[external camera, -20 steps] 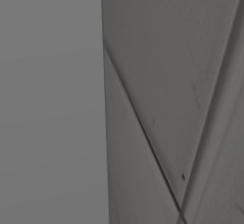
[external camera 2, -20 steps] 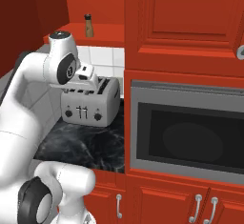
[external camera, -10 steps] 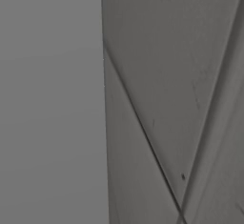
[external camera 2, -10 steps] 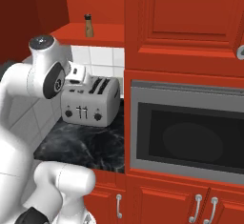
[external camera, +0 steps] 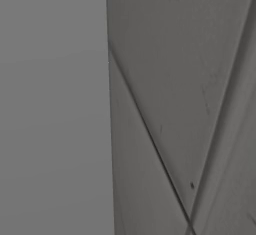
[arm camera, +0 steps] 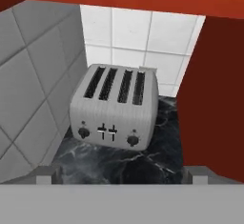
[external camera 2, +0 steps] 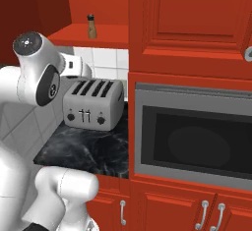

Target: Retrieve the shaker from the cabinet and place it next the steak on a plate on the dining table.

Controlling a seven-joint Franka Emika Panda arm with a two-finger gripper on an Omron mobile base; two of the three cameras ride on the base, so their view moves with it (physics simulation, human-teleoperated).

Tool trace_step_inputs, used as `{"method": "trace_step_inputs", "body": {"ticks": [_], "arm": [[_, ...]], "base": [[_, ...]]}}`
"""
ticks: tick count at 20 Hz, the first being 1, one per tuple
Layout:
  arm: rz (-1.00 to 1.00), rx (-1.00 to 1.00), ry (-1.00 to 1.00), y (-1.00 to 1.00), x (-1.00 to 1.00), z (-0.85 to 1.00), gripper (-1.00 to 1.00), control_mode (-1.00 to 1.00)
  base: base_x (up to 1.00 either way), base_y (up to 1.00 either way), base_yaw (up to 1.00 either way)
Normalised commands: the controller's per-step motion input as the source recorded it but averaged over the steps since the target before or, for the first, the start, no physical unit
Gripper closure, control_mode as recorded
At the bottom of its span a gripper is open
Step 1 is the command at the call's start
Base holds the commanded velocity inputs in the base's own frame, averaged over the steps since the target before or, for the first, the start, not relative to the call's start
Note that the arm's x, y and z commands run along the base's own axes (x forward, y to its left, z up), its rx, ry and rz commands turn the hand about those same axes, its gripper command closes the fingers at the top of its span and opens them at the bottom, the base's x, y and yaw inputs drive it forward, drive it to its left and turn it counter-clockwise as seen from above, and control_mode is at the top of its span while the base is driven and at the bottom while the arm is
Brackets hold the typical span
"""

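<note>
Red shelf with shaker

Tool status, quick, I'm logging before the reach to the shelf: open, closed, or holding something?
Tool: open and empty; its tips stand wide apart, facing the toaster. The shaker sits on the shelf above.

An open red shelf juts from the red cabinet and carries the shaker, which stands upright near the middle of the shelf. Below the shelf, a black marbled countertop holds a silver four-slot toaster, set back near the white tiled wall.
</note>
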Motion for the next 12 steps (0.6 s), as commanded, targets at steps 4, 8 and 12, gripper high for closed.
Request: {"method": "trace_step_inputs", "body": {"ticks": [4, 8, 12], "arm": [[0.0, 0.0, -0.12, 0.0, 0.0, 0.48, -1.0, -1.0], [0.0, 0.0, -0.09, 0.0, 0.0, 0.42, -1.0, -1.0], [0.0, -0.02, -0.09, 0.0, 0.0, 0.47, -1.0, -1.0]], "base": [[0.0, 0.0, 0.0], [0.0, 0.0, 0.0], [0.0, 0.0, 0.0]]}}
